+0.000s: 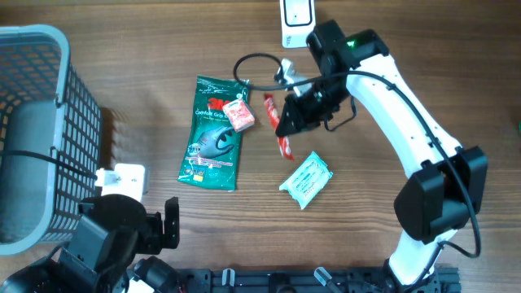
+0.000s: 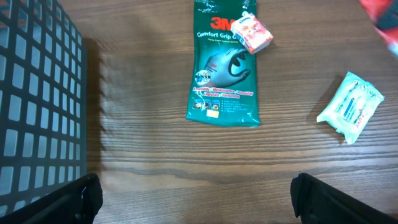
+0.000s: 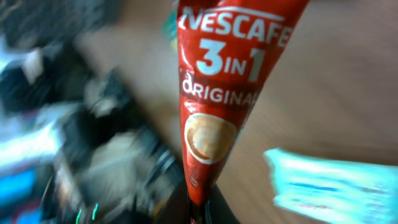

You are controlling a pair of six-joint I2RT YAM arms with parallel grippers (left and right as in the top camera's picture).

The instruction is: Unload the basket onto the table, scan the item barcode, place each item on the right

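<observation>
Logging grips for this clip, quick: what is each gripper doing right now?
Left gripper: open, empty.
Right gripper: shut on the red Nescafe sachet.

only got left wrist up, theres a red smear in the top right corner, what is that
observer: A red Nescafe 3 in 1 sachet; the right wrist view shows its label clearly.
operator: is anything holding it
observer: Yes, the right end effector is shut on it, seen from overhead.
operator: barcode showing anywhere
observer: Not in any view; the right wrist camera sees only the sachet's printed front.
</observation>
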